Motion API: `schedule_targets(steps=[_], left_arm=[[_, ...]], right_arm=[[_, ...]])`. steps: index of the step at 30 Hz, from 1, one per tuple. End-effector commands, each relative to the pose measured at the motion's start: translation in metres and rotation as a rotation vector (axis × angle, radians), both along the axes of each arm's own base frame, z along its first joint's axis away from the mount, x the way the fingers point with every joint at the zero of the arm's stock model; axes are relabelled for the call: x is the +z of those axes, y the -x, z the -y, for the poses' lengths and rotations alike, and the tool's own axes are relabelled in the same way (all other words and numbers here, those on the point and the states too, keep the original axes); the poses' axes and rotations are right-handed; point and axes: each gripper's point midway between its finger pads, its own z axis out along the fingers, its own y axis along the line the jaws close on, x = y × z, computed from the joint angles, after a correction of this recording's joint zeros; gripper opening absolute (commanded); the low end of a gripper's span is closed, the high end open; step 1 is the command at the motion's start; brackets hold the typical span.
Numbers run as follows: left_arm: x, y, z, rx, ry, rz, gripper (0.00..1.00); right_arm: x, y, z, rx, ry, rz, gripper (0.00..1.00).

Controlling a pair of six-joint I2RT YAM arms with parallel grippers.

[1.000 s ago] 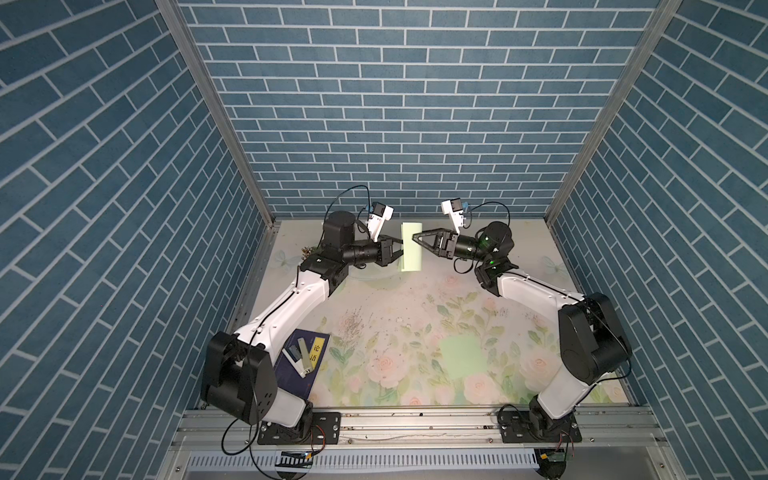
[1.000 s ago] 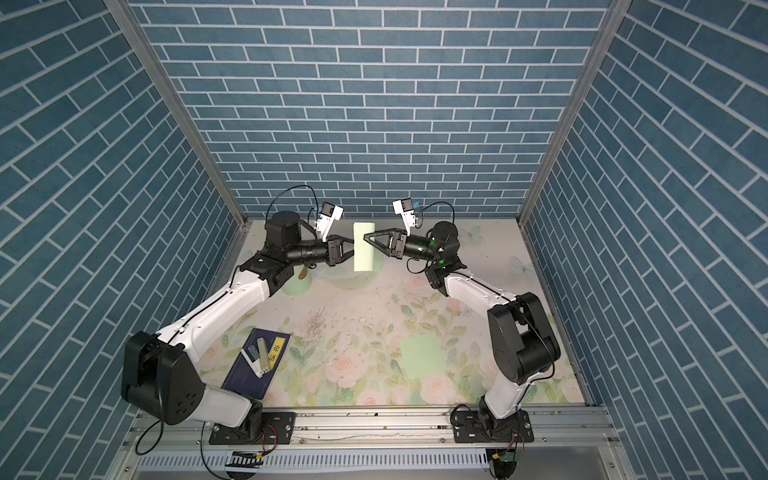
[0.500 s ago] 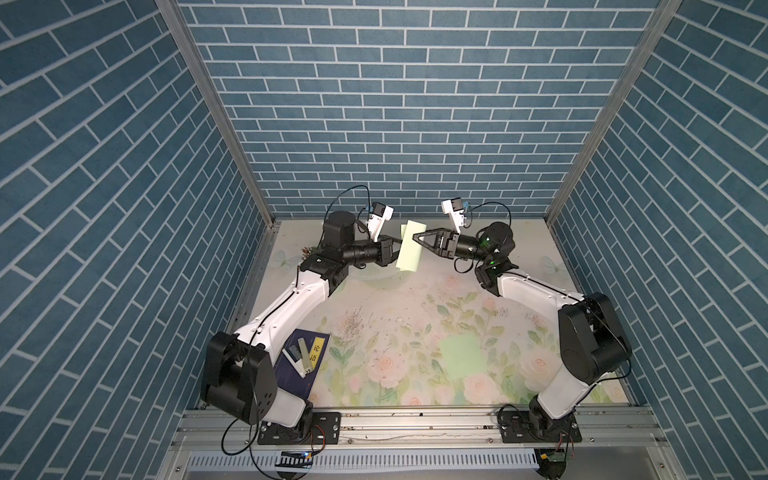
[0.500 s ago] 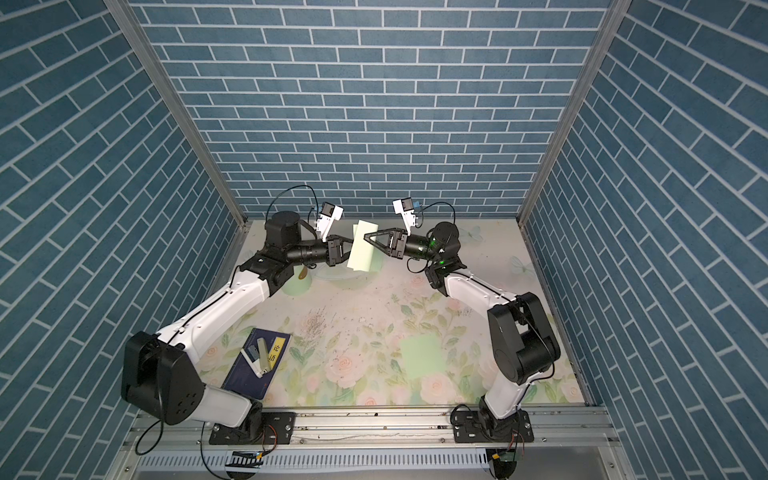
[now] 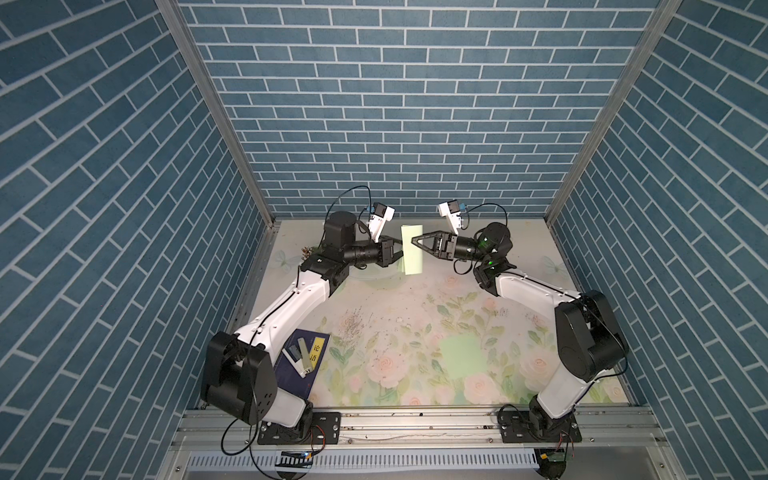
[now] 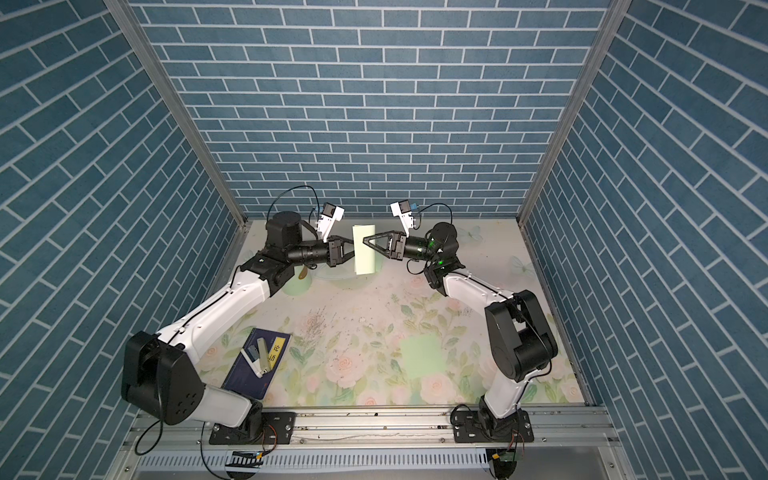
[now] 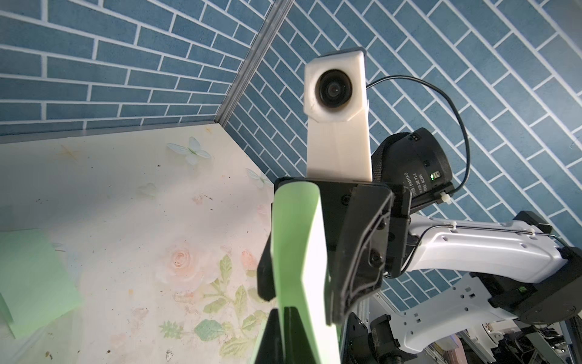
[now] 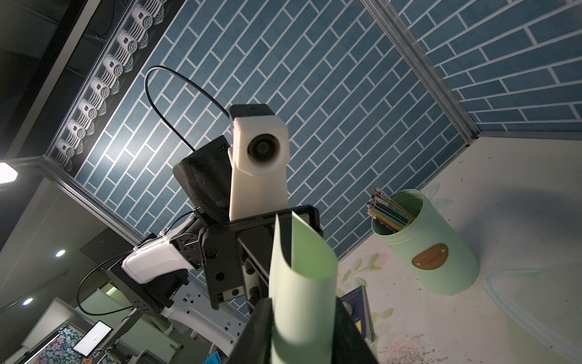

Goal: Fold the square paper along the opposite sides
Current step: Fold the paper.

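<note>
Both top views are evenly lit and sharp, with brick lines bowing slightly toward the edges. The counter (image 5: 415, 332) looks pale and a little washed out. In the right wrist view a ceiling lamp (image 8: 6, 172) glares and the room beyond is dim; the paper (image 8: 299, 283) close to the lens is soft. In the left wrist view the paper's edge is overexposed white.

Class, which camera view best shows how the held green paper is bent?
The right wrist view: the green paper fills the foreground, its curled loop visible end-on. The left wrist view shows it close too, with less curve. In both top views it is a small flat strip.
</note>
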Motion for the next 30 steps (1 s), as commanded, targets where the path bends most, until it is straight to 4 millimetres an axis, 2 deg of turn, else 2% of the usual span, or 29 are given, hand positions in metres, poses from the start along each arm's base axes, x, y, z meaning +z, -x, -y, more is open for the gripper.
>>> schedule_targets(steps=[1, 8, 16, 19, 28, 30], left_arm=[[0.011, 0.004, 0.002, -0.021, 0.006, 0.029, 0.00], [0.010, 0.005, 0.001, -0.019, -0.001, 0.027, 0.01], [0.010, 0.002, -0.003, 0.001, -0.051, 0.038, 0.07], [0.015, 0.000, -0.008, 0.023, -0.070, 0.056, 0.10], [0.027, -0.003, -0.025, 0.071, -0.069, 0.074, 0.25], [0.032, -0.002, -0.029, 0.076, -0.060, 0.080, 0.31]], right_arm=[[0.016, 0.005, 0.000, 0.022, -0.035, 0.054, 0.27], [0.020, 0.006, 0.001, 0.022, -0.042, 0.064, 0.19], [0.020, 0.009, 0.003, 0.028, -0.038, 0.069, 0.11], [0.022, 0.008, 0.005, 0.026, -0.039, 0.072, 0.09], [0.024, 0.006, 0.012, 0.009, -0.040, 0.081, 0.08], [0.024, 0.005, 0.014, 0.002, -0.040, 0.081, 0.08]])
